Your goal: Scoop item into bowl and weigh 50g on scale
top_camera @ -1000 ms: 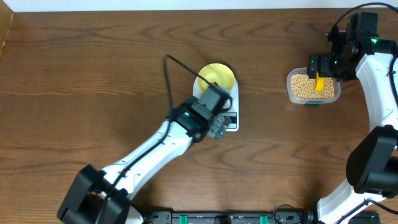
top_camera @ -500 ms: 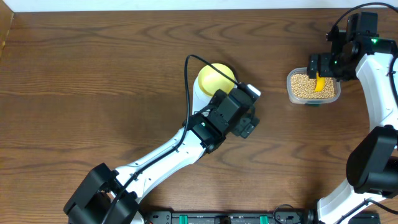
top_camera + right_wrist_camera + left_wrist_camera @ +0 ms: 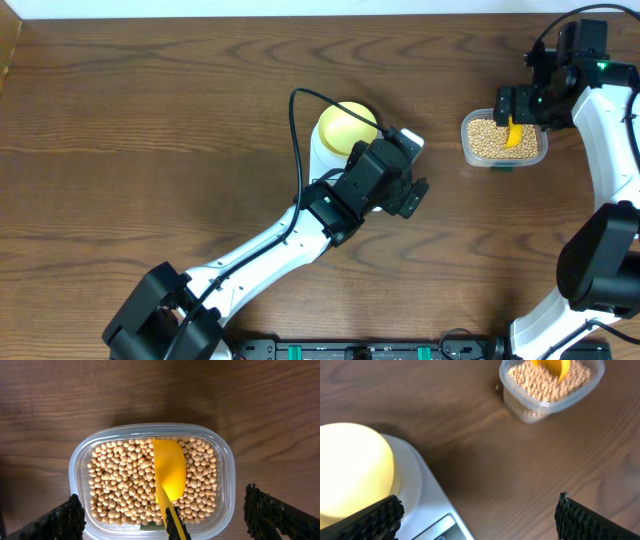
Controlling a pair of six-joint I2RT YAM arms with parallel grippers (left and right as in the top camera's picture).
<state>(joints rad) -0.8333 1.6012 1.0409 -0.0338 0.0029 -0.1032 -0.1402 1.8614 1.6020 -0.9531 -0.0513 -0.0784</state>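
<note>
The tan beans (image 3: 125,485) fill a clear tub (image 3: 466,140) at the right of the table. A yellow scoop (image 3: 169,467) rests in the beans, handle toward my right gripper. My right gripper (image 3: 175,522) hovers over the tub, fingers wide apart on either side of the handle, not touching it. The pale-yellow bowl (image 3: 345,125) sits on the white scale (image 3: 427,505), which my left arm mostly hides from overhead. My left gripper (image 3: 480,522) is open and empty, just right of the scale (image 3: 318,155). The left wrist view also shows the bowl (image 3: 350,470) and the tub (image 3: 540,407).
Brown wooden table (image 3: 150,100). My left arm's black cable (image 3: 293,130) loops up beside the bowl. The table's back edge runs along the top of the overhead view.
My left gripper swung right from over the scale's front to the table beside it, uncovering more of the bowl. The right arm, tub and scoop have not moved.
</note>
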